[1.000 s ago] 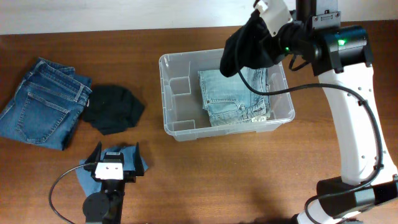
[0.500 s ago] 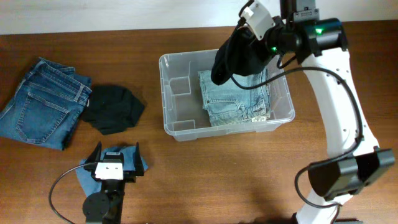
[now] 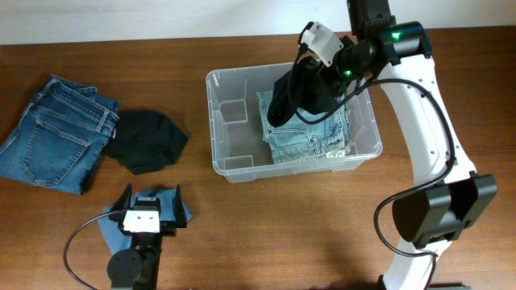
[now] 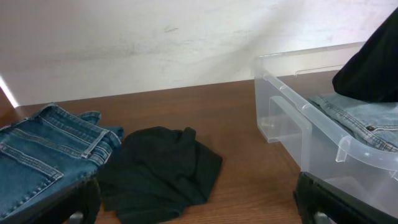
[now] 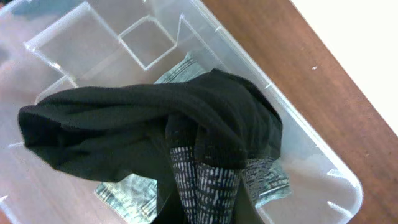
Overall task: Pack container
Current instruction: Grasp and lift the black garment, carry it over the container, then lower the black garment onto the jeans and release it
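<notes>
Cloth is the news. Over the last second my right pincer (image 5: pixel 206 171), clenched on a black garment (image 3: pixel 297 90), has edged in from the far corner of the container (image 3: pixel 234 153) to hang just inside its far rim. The container now lies directly beneath that pincer, and the folded jeans (image 3: pixel 314 135) inside it sit just under the dangling cloth. I judge the carry nearly done, with lowering and letting go still to come.

My left pincer (image 3: pixel 148 200) rests spread wide over a blue cloth (image 3: pixel 179 211), grasping nothing.

Overhead, the garment hides my right fingers. The right wrist view shows them pinched through its fold, with a bare divided compartment beyond. From the side, the left wrist view shows the garment's lower edge down inside the rim, close over the jeans; I cannot tell if it touches. It also shows a second black garment (image 4: pixel 158 168) and blue jeans (image 4: pixel 43 143) on the surface (image 4: pixel 236 124) ahead of the left pincer.
</notes>
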Motion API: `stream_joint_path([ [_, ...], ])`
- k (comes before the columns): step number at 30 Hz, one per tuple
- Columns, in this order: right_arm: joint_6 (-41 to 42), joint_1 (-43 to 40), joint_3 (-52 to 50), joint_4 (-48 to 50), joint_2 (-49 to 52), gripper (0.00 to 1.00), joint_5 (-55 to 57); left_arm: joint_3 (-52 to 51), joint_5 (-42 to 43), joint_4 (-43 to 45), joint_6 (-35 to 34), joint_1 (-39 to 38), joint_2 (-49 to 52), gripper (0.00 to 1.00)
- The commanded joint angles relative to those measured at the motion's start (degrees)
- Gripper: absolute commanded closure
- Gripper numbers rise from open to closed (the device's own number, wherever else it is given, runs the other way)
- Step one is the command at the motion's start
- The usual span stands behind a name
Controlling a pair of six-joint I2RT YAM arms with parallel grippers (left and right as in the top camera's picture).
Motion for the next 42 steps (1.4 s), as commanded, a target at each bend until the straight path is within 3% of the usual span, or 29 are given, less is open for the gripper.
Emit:
stream_joint_path([
  [1,-2.29,0.59,1.33,-1.49,0.26,0.96,-0.59,-0.44,-0.39,0.11,0.96,0.37,-0.44,0.0],
  [12,-3.76,0.59,0.72,-12.57,0.26,0.96,2.54,-0.42,-0.39,0.11,0.94,0.37,-0.44,0.0],
  [17,-3.76,0.59,-3.23,-12.76,0.26,0.96,2.49,-0.42,-0.39,0.11,0.94,0.37,-0.44,0.0],
  [19,-3.76,0.59,-6.36,-11.85,0.26,0.89,2.49,-0.42,-0.39,0.11,0.96,0.37,-0.44,0.0],
  [24,-3.72,0.59,-8.15,-11.91,0.26,0.87,1.77,-0.42,-0.39,0.11,0.94,0.37,-0.44,0.0],
  [29,-3.5,0.57,-8.2,-14.4,0.26,0.39,1.68,-0.42,-0.39,0.11,0.94,0.37,-0.44,0.0],
  [32,-3.5,0.59,-8.2,-14.88,0.26,0.24,1.68,-0.42,-0.39,0.11,0.94,0.37,-0.44,0.0],
  [35,-3.5,0.59,-8.2,-15.56,0.26,0.19,1.66,-0.42,-0.39,0.11,0.94,0.37,-0.44,0.0],
  [42,-3.5,0.59,-8.17,-17.46,0.02,0.23,-4.61,-0.42,-0.39,0.11,0.94,0.37,-0.44,0.0],
])
